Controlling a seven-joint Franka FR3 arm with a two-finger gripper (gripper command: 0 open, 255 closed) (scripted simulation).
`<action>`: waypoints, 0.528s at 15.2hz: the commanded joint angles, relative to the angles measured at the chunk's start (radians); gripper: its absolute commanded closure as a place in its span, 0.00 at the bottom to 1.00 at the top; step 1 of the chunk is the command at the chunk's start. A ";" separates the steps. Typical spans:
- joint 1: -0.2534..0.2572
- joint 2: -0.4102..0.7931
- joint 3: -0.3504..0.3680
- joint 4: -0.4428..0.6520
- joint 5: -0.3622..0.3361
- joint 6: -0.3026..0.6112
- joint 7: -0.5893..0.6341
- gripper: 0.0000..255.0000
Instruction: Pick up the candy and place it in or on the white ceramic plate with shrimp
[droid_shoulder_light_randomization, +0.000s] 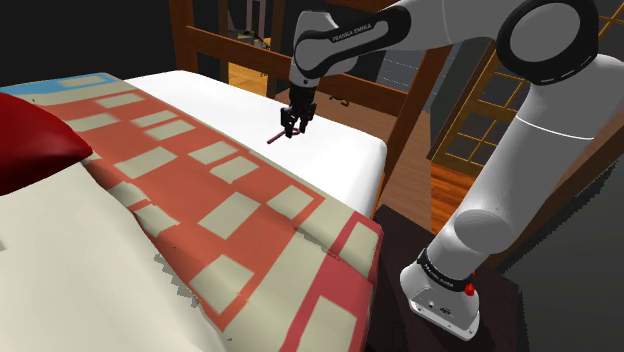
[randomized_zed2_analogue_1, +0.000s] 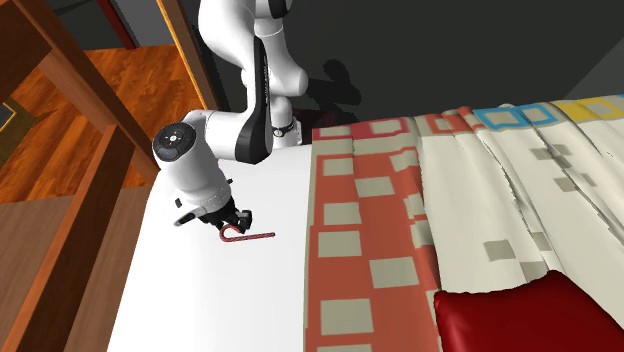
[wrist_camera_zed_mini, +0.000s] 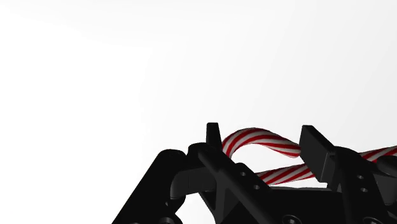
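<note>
A red-and-white striped candy cane (wrist_camera_zed_mini: 254, 141) sits with its hooked end between my black gripper's (wrist_camera_zed_mini: 262, 139) two fingers, which clasp it from both sides. In the shoulder view the gripper (droid_shoulder_light_randomization: 294, 126) hangs over the white bedsheet (droid_shoulder_light_randomization: 340, 150), and the cane's straight end (droid_shoulder_light_randomization: 277, 135) sticks out toward that view's left. In the second exterior view the gripper (randomized_zed2_analogue_1: 238, 222) is low over the sheet, the cane (randomized_zed2_analogue_1: 256, 237) pointing toward the patterned blanket. I cannot tell whether the cane touches the sheet.
A red-and-cream patterned blanket (droid_shoulder_light_randomization: 215, 215) covers most of the bed, with a dark red pillow (droid_shoulder_light_randomization: 30, 145) on it. A wooden bed frame (droid_shoulder_light_randomization: 240, 55) runs behind the sheet. Wooden floor (randomized_zed2_analogue_1: 120, 75) lies beyond, and the arm's base (droid_shoulder_light_randomization: 447, 290) stands on its dark stand.
</note>
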 joint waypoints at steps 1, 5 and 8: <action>0.001 -0.008 0.001 0.009 0.002 -0.019 0.000 1.00; 0.000 -0.026 0.001 0.042 0.004 -0.070 -0.001 1.00; 0.000 -0.038 0.001 0.069 0.005 -0.109 -0.002 1.00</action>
